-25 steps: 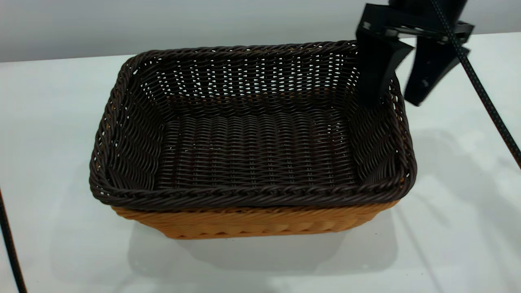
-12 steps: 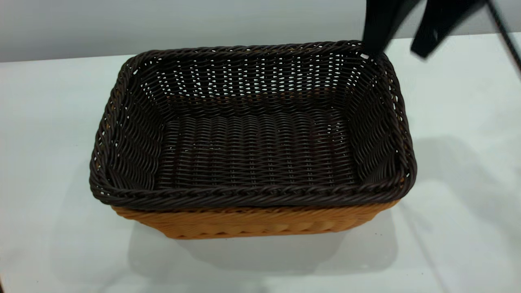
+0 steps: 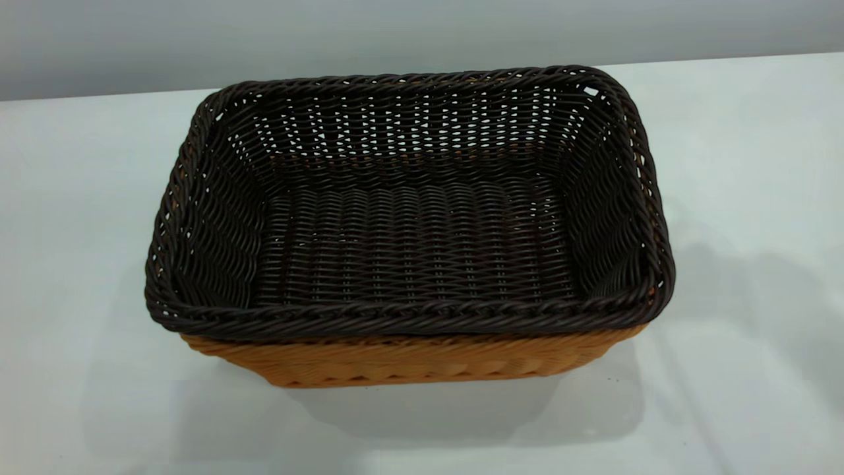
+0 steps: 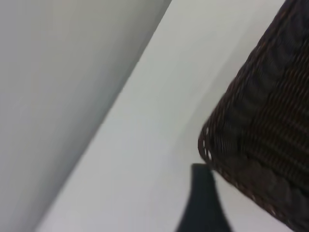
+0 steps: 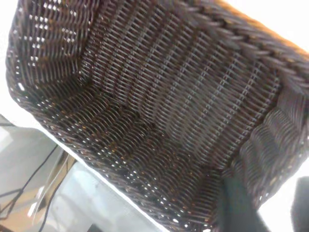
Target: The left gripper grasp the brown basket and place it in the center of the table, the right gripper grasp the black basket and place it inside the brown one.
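Note:
The black basket (image 3: 409,251) sits nested inside the brown basket (image 3: 409,361) in the middle of the table (image 3: 79,198). Only the brown basket's near wall shows below the dark rim. Neither gripper is in the exterior view. In the right wrist view my right gripper (image 5: 270,205) is open and empty, held above one corner of the black basket (image 5: 159,111), with a sliver of the brown basket (image 5: 270,30) past its rim. In the left wrist view my left gripper (image 4: 205,198) hangs beside a corner of the black basket (image 4: 260,140), apart from it.
A grey wall (image 3: 395,33) runs behind the table's far edge. White tabletop lies on all sides of the baskets. In the right wrist view a floor with cables (image 5: 29,193) shows beyond the table edge.
My right gripper, open at the black basket's far right corner, has risen up and out of the exterior view. The two baskets have not moved.

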